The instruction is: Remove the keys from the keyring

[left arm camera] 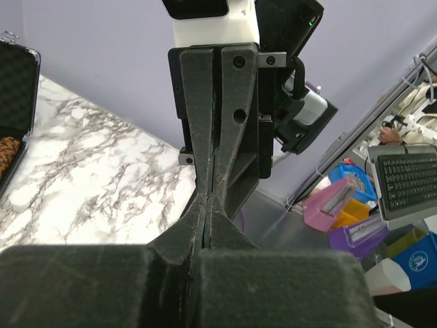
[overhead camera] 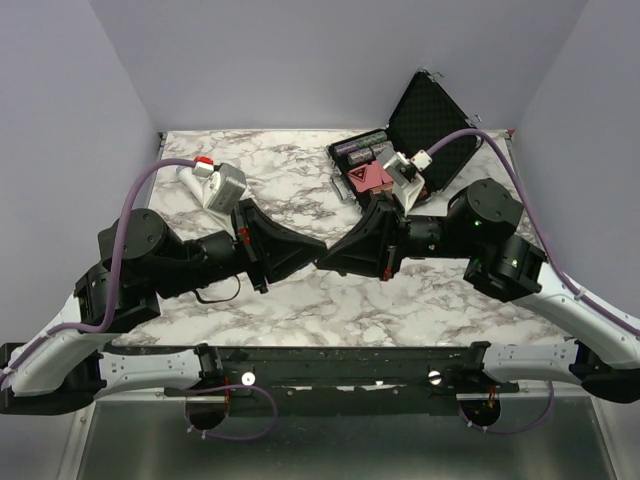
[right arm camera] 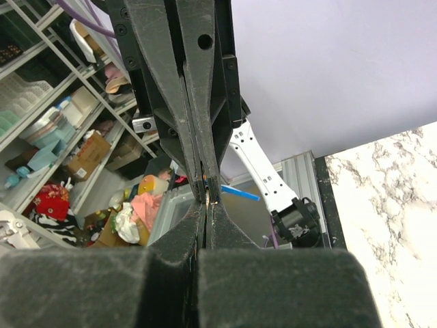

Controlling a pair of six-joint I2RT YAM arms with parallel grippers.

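Note:
My two grippers meet tip to tip above the middle of the table. The left gripper point(overhead camera: 316, 252) point(left arm camera: 210, 199) is shut, and so is the right gripper point(overhead camera: 329, 262) point(right arm camera: 207, 205). In the right wrist view the bright-blue tag of the keyring point(right arm camera: 240, 194) sticks out sideways at the joint, beside the left gripper's fingertips point(right arm camera: 213, 179). A sliver of metal point(right arm camera: 207, 197) shows between my left tips, the key as far as I can tell. The rest of the key and the ring are hidden by the fingers. Neither shows in the top or left wrist views.
An open black foam-lined case point(overhead camera: 432, 108) stands at the back right, with a pink item point(overhead camera: 366, 178) in front of it. A white camera with a red cable plug sits on my left arm. The marble tabletop point(overhead camera: 300, 190) runs under both arms.

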